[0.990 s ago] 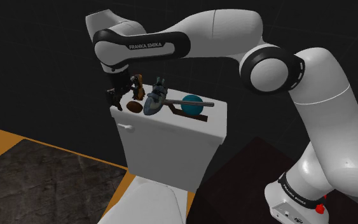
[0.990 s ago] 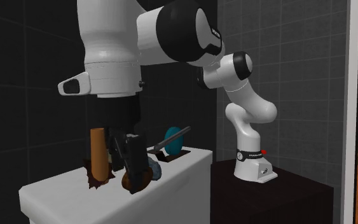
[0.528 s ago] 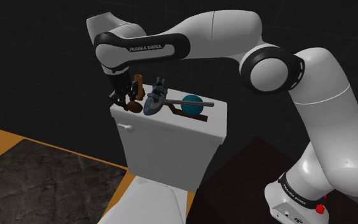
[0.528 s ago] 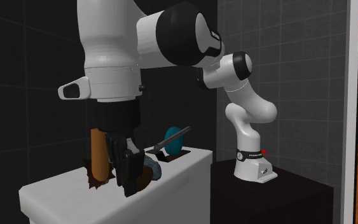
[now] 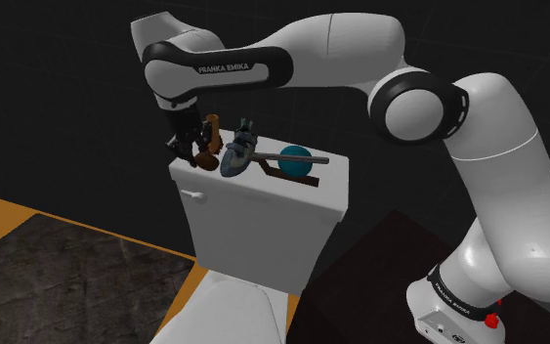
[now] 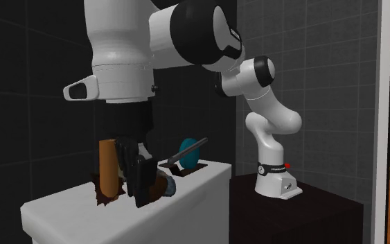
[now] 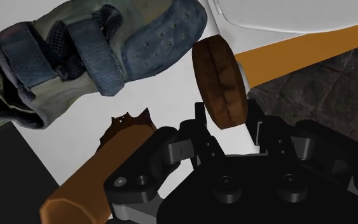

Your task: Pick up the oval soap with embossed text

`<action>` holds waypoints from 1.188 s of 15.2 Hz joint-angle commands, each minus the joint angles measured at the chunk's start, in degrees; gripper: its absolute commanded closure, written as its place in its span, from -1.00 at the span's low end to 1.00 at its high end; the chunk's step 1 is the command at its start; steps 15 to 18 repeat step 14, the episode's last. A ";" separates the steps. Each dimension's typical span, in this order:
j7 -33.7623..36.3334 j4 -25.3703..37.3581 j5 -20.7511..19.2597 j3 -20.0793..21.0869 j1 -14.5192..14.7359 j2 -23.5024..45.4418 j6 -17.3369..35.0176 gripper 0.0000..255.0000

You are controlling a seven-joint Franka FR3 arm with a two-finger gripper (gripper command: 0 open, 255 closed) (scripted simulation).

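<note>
brown oval soap (image 7: 217,76) sits just beside the shoe (image 7: 107,57), gripper (image 7: 228,118) closed on its lower end. judged light, stiff, slippery: a grip nearer mid-body looks safer.

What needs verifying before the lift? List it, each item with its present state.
1. The brown oval soap sits between the fingers of the black gripper: ok.
2. Both fingers press on the soap: ok, by the wrist view.
3. Embossed text on the soap: cannot tell.
4. The blue-grey strapped shoe lies apart from the soap: cannot tell, they are very close.
5. The orange-brown upright cylinder is clear of the gripper: cannot tell, it stands right beside it.
</note>
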 commanded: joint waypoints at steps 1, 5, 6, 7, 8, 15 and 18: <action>-0.18 1.27 0.05 0.01 0.15 -0.09 -1.35 1.00; -0.61 5.19 0.06 -0.04 0.68 0.35 -4.74 1.00; -0.73 6.34 0.04 -0.07 0.85 0.56 -5.65 1.00; -0.86 7.58 0.02 -0.10 1.04 0.81 -6.61 1.00; -1.00 8.92 -0.01 -0.15 1.24 1.13 -7.61 1.00; -1.74 16.22 -0.24 -0.48 2.41 3.35 -12.51 1.00; -1.74 16.22 -0.24 -0.48 2.41 3.35 -12.51 1.00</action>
